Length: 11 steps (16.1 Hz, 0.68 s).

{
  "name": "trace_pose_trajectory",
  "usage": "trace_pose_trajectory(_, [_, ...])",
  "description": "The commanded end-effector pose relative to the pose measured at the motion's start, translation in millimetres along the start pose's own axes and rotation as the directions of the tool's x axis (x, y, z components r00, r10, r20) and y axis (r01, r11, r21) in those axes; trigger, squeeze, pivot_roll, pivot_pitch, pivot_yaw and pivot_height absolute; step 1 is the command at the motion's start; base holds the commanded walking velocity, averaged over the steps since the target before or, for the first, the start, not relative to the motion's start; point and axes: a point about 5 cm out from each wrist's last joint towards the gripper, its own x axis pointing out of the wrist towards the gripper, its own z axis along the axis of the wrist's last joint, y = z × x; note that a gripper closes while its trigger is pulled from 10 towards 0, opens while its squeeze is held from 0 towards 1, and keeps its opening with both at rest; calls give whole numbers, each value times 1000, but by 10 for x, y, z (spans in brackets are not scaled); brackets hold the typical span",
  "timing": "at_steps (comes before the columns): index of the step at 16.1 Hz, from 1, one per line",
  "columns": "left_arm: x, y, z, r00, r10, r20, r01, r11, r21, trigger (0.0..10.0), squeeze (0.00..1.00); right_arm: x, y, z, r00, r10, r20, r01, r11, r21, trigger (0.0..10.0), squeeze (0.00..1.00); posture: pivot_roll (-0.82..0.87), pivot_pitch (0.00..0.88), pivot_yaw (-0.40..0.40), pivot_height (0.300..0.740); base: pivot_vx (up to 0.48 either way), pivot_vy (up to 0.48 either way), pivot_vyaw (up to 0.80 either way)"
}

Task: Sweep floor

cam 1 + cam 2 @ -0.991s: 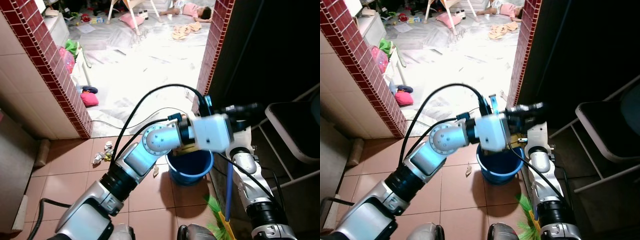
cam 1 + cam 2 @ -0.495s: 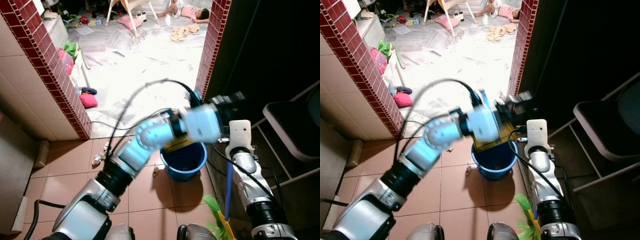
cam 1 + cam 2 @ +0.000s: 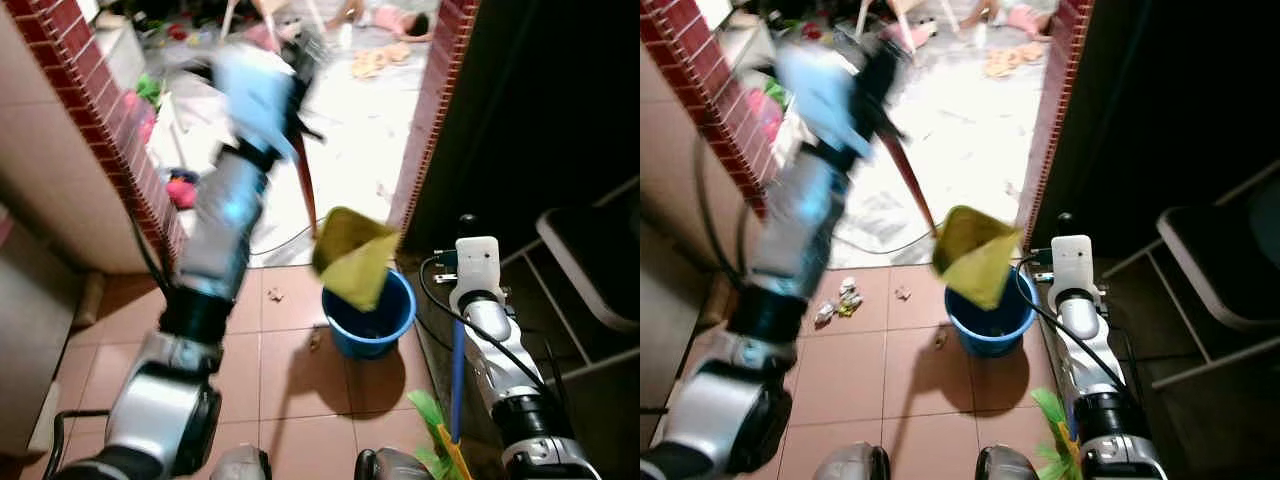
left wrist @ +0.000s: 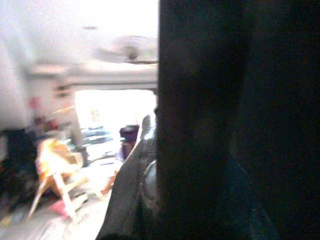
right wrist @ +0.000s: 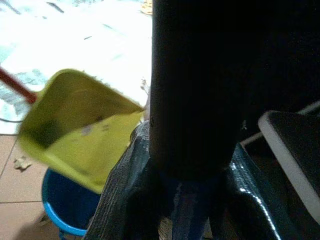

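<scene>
My left arm is raised high and blurred; its gripper [image 3: 300,70] is shut on the red handle [image 3: 305,185] of a yellow-green dustpan [image 3: 355,258]. The pan hangs tilted over a blue bucket [image 3: 385,328] on the tiled floor. My right gripper [image 3: 463,222] stands to the right of the bucket, shut on a broom's blue handle [image 3: 457,375]; green bristles [image 3: 428,420] show low beside my arm. From the right wrist, the dustpan [image 5: 80,125] hangs just above the bucket [image 5: 62,200]. Bits of litter [image 3: 845,297] lie on the tiles left of the bucket.
A brick-trimmed wall [image 3: 110,130] stands on the left and a brick pillar [image 3: 440,90] frames a doorway to a bright, cluttered room where a person [image 3: 395,20] lies on the floor. A folding chair [image 3: 590,260] is close on the right. A cable [image 3: 285,240] crosses the threshold.
My left arm swung from lying across the bucket up to the upper left, lifting the dustpan so that it hangs tilted over the bucket. The right arm and broom stayed put.
</scene>
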Motion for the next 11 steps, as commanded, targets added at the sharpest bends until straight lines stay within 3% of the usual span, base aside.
trace_pose_trajectory(1, [158,179,391,980,127,154,-115,990,-84,10000,0,23,23,-14,1000,11,-16,-11,1000,-16,10000,0,-28,39,-2,740,0,0,0])
trace_pose_trajectory(3, [203,425,577,956,230,183,-209,969,-129,10000,0,45,57,5,1000,28,-11,-28,999,-16,10000,0,-19,32,-7,740,0,0,0])
trace_pose_trajectory(5, [182,581,689,949,246,200,-240,969,-53,10000,0,46,77,-6,999,45,-16,-46,999,-16,10000,0,-14,29,-7,740,0,0,0])
trace_pose_trajectory(8, [28,785,680,944,282,174,-297,952,69,10000,0,44,90,-37,998,61,-29,-61,998,-14,10000,0,-9,32,-2,740,0,0,0])
trace_pose_trajectory(10, [-128,858,560,952,282,119,-300,936,185,10000,0,44,98,-57,997,73,-41,-73,997,-13,10000,0,-3,37,-3,740,0,0,0])
trace_pose_trajectory(11, [-207,887,482,949,304,82,-314,933,176,10000,0,48,105,-62,996,82,-45,-83,996,-12,10000,0,-3,37,-3,740,0,0,0])
